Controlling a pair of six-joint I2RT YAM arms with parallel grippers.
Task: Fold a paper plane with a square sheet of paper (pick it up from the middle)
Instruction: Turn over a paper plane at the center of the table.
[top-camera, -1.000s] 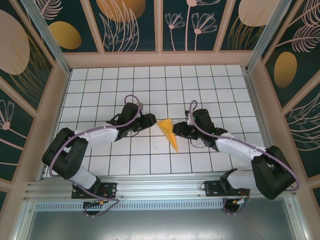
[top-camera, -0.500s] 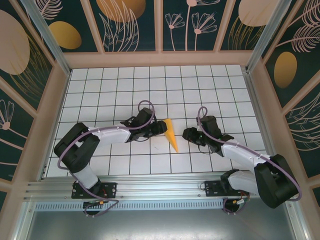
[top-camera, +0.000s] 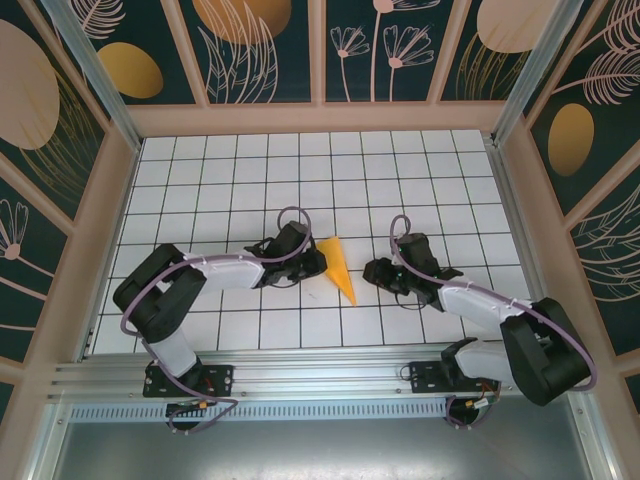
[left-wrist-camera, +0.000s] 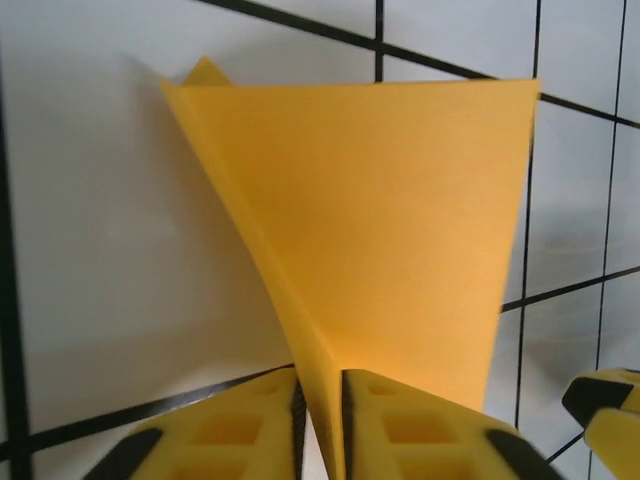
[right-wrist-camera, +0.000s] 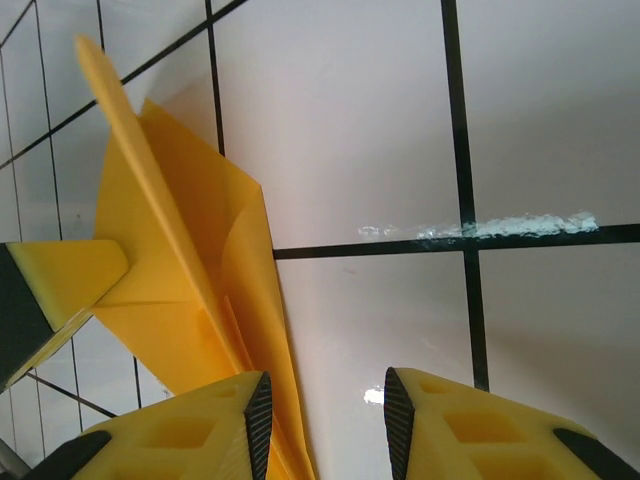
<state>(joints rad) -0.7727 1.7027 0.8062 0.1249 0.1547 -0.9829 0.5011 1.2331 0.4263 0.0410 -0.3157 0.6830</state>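
Note:
The square sheet of paper, orange-yellow, is folded into a narrow pointed paper plane (top-camera: 338, 265) lying on the white grid floor with its tip toward the arms. My left gripper (top-camera: 318, 262) is at the plane's left side and is shut on its raised centre fold. In the left wrist view the paper plane (left-wrist-camera: 400, 220) fans out above the left gripper (left-wrist-camera: 320, 425), whose pads pinch the crease. My right gripper (top-camera: 368, 270) is just right of the plane. The right gripper (right-wrist-camera: 325, 420) is open over bare tile, with the paper plane (right-wrist-camera: 190, 270) beside its left finger.
The white grid floor (top-camera: 300, 170) is enclosed by wooden rails and dark patterned walls (top-camera: 260, 50). A metal rail (top-camera: 320, 380) runs along the near edge. A left gripper finger (right-wrist-camera: 60, 285) shows in the right wrist view, pressed against the plane.
The left gripper has closed on the plane's centre fold. The right gripper has opened a little wider and edged away from the plane. The plane has barely moved.

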